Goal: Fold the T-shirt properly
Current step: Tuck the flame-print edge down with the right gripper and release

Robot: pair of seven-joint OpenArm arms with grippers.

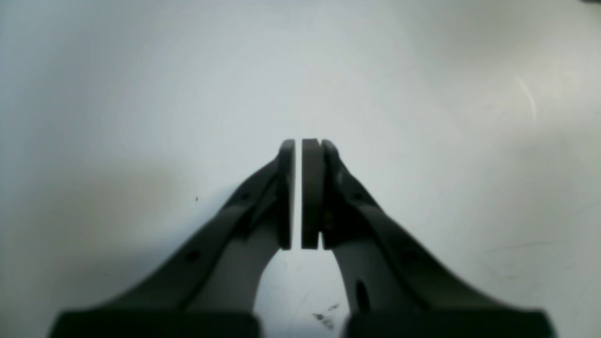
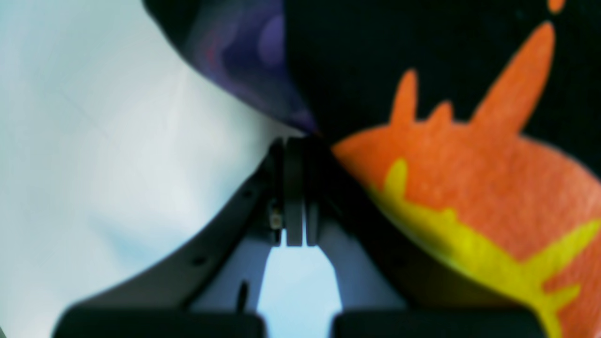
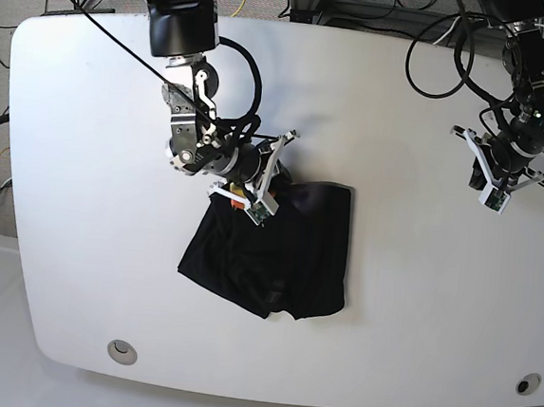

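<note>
In the left wrist view, the left gripper (image 1: 298,155) has its jaws closed with only a thin slit between them, holding nothing, above the bare white table (image 1: 141,94).

In the right wrist view, the right gripper (image 2: 300,145) is closed on a fold of the T-shirt (image 2: 446,164), where purple print meets the orange-yellow graphic.

In the base view, the T-shirt (image 3: 286,262) lies crumpled near the table's (image 3: 416,302) middle. The right gripper (image 3: 265,195) is at its upper left edge; the left gripper (image 3: 500,181) is well apart from the T-shirt.
</note>
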